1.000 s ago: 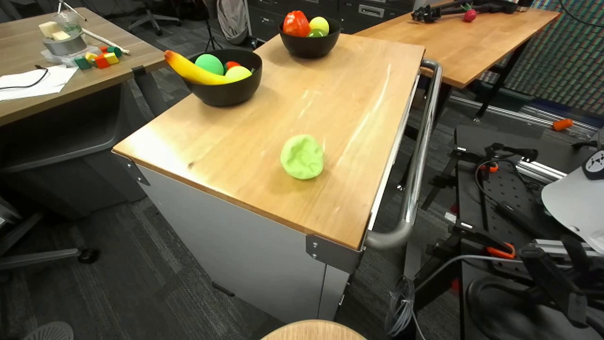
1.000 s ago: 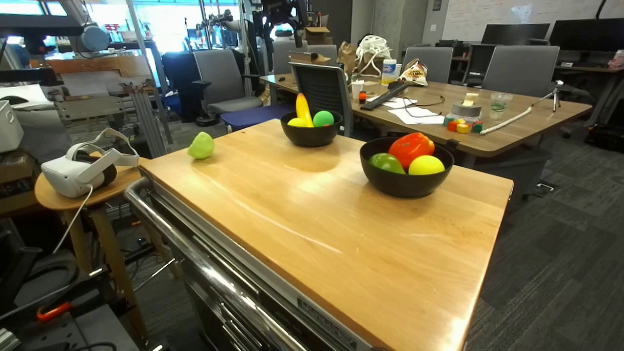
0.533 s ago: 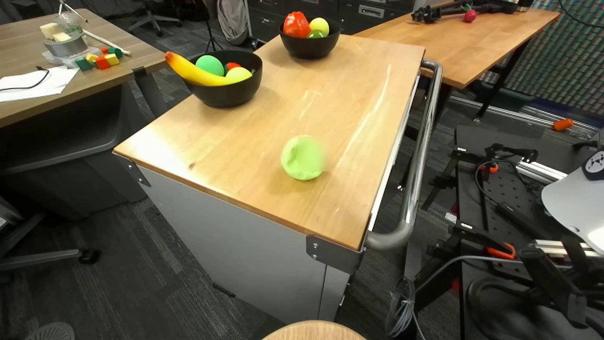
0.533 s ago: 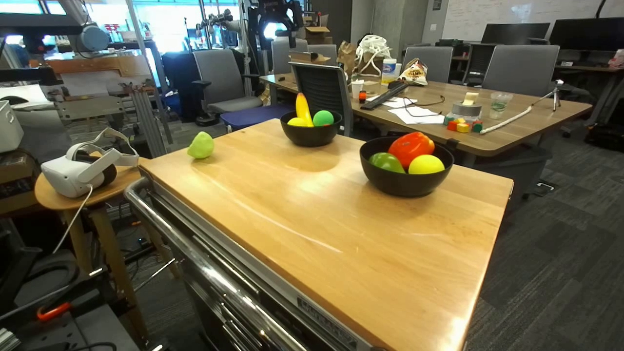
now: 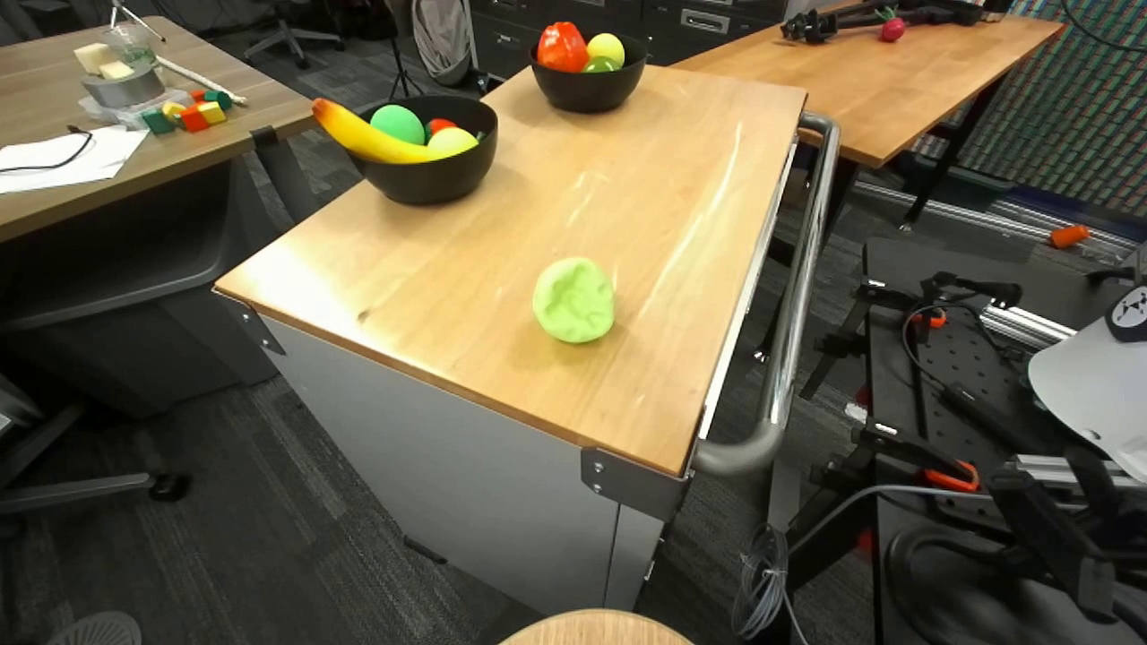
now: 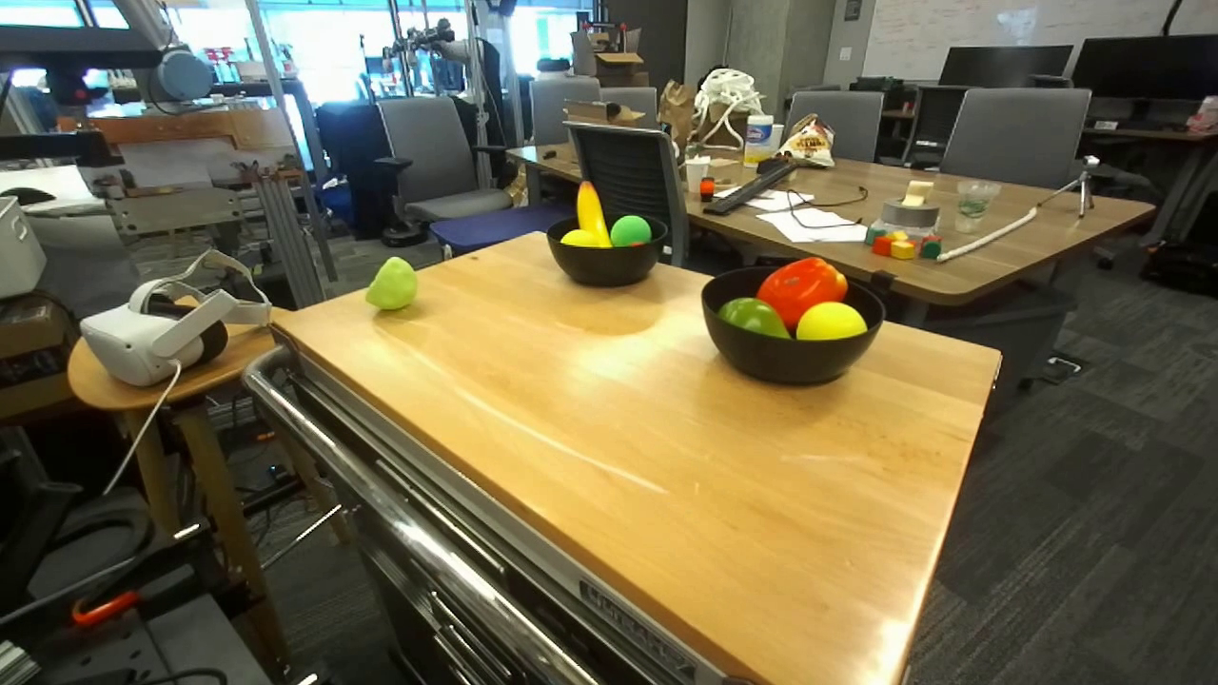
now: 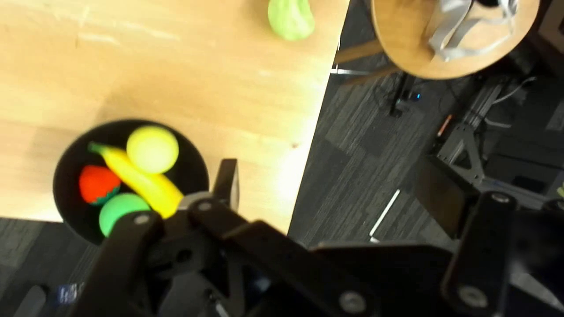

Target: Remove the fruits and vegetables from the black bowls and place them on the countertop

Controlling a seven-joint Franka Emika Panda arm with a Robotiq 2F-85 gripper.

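"Judging from the bench (image 7: pixel 246 99), the task is, I think, only begun: one pale green cabbage (image 7: pixel 291 18) lies on it, well ahead of the fingers (image 7: pixel 226 180) in the wrist view. Are they holding something?"

"No. They stand wide apart and nothing is between them; through their gap the wrist view shows the edge of the bench and the floor (image 7: pixel 348 176)."

"And the other pieces?"

"Just beside one finger is the near bowl (image 7: pixel 68 185), with the banana (image 7: pixel 140 180), a yellow ball (image 7: pixel 153 149), a green ball (image 7: pixel 122 210) and a red piece (image 7: pixel 97 181). The far bowl (image 6: pixel 795 360), farther from the fingers, carries a red pepper (image 6: pixel 804 290), a yellow piece (image 6: pixel 832 322) and a green piece (image 6: pixel 752 317) in an exterior view."

"So which step is in hand?"

"In my judgement, reaching for the next piece, probably from the near bowl. Then the fingers should go sideways until their gap comes over it, descend and close. I would propose the banana, because in both exterior views one end rises above the rim."
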